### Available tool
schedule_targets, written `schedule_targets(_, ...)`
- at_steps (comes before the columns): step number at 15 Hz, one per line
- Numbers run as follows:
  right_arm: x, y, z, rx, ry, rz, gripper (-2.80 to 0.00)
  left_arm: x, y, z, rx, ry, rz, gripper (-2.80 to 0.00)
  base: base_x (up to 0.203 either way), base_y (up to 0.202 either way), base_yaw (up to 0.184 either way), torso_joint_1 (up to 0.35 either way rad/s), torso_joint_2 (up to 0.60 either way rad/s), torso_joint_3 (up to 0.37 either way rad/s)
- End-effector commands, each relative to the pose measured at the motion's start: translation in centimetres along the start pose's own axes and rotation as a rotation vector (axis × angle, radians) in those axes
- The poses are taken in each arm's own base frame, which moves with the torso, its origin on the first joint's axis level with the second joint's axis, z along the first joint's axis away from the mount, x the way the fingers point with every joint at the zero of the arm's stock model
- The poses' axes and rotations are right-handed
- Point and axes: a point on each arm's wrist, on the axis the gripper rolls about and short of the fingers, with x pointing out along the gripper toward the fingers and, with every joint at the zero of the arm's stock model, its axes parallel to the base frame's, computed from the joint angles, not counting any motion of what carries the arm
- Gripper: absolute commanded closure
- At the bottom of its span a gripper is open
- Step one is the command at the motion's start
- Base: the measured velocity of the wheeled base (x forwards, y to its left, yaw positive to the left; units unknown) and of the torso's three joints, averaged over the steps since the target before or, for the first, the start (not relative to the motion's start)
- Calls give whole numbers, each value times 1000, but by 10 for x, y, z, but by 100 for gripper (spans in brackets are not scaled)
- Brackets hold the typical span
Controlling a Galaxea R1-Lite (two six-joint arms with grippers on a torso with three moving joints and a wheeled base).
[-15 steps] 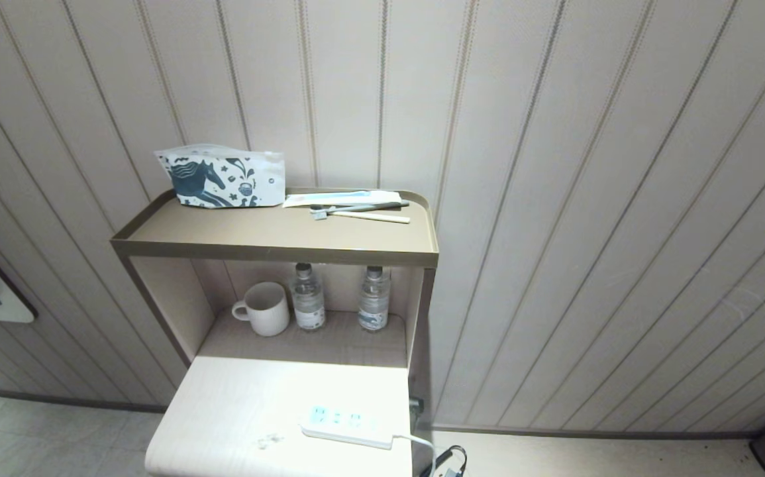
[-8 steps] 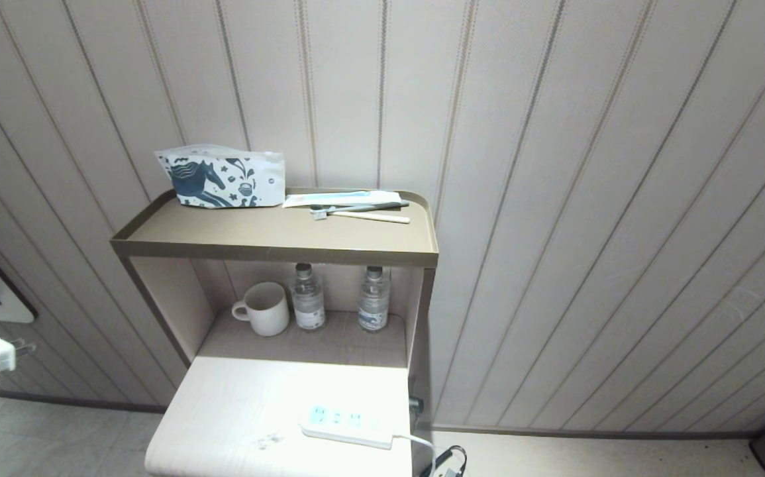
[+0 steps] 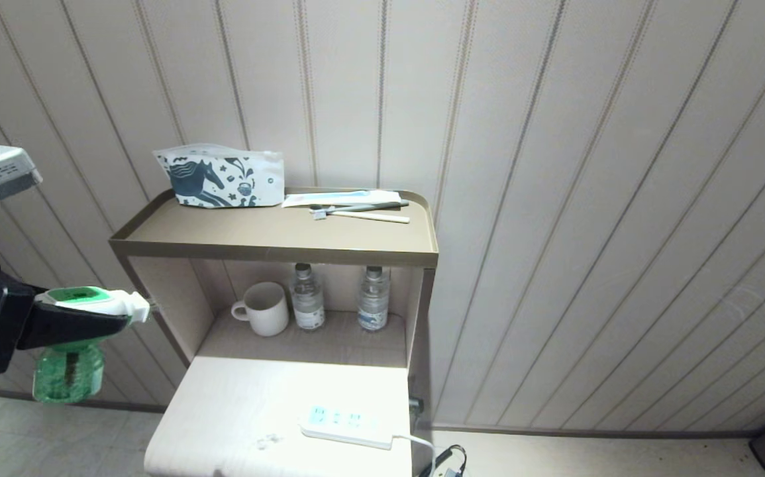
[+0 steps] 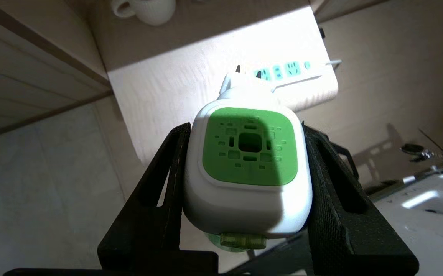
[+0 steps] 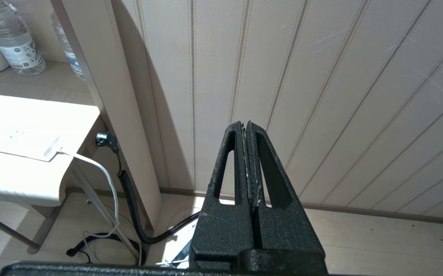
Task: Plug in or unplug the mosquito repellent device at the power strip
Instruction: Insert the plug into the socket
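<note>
Moved further into view, left tool (image 3: 117,315) grips mosquito repellent device (image 3: 81,331); no writing legible.

Pale panelled wall (image 3: 554,165) with thin vertical grooves fills the background. Against it stands a brown two-level shelf unit (image 3: 276,248), its upper tray rimmed, its lower recess shaded. Strong light washes out the pale bench (image 3: 236,411) in front. Light tiled floor (image 3: 57,437) meets a dark skirting strip.

The left gripper (image 3: 101,317) hides the middle of the mosquito repellent device (image 3: 71,361); its arm runs off the left edge. Glare washes out the power strip (image 3: 346,424), blurring its 3 socket faces. Its cord (image 3: 422,445) leaves the right end.
</note>
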Motion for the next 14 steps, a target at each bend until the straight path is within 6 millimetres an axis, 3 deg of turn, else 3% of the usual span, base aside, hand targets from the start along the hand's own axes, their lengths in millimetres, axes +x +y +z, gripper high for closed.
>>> schedule_targets(1, 0, 0, 0, -1, 0, 0, 0, -12, -3, 4, 3, 66, -13, 0, 0, 0, 0, 0, 0, 0)
schedule_targets(2, 0, 0, 0, 1, 0, 1, 0, -28, -6, 3, 37, 53, -7, 0, 0, 0, 0, 0, 0, 0)
schedule_targets(4, 0, 0, 0, 0, 0, 0, 0, -33, -8, -2, 96, 64, 7, 0, 0, 0, 0, 0, 0, 0)
schedule_targets(8, 0, 0, 0, -1, 0, 0, 0, -18, -9, -24, 271, 166, 12, 0, 0, 0, 0, 0, 0, 0)
schedule_targets(14, 0, 0, 0, 0, 0, 0, 0, 9, 0, -16, 351, 347, -61, 0, 0, 0, 0, 0, 0, 0)
